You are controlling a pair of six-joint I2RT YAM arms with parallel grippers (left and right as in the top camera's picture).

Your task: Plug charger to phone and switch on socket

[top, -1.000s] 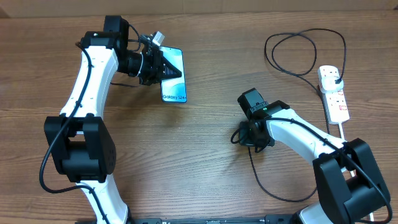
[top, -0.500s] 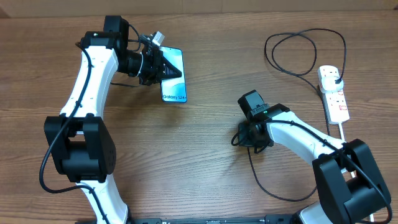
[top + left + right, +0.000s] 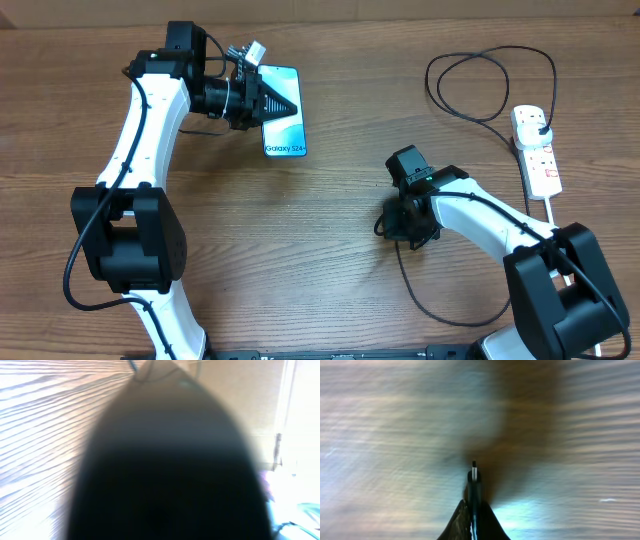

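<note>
1. The charger (image 3: 401,268): I am holding its connector tip (image 3: 474,471) in my right gripper (image 3: 472,507). The fingers are pinching shut on it, and the tip is projecting just ahead of them. The cable is trailing over the table (image 3: 300,260) and looping round to its plug (image 3: 541,124), which is sitting in the socket (image 3: 540,165).
2. The phone (image 3: 288,135) is held screen up above the table in my left gripper, left of centre, well apart from the connector tip.
3. Change: compared with half a second ago, the phone is slightly farther back and to the right, and is turned a little. My left gripper (image 3: 290,105), clamping the phone's upper part, is shifting with it.
4. The left wrist view is showing mostly a dark blur. That gripper is shut on the phone, clamping it and not only pushing it.
5. Meaning, in my judgement: I am repositioning the phone for insertion. The connector is not yet mated, and the socket switch is not yet pressed.
</note>
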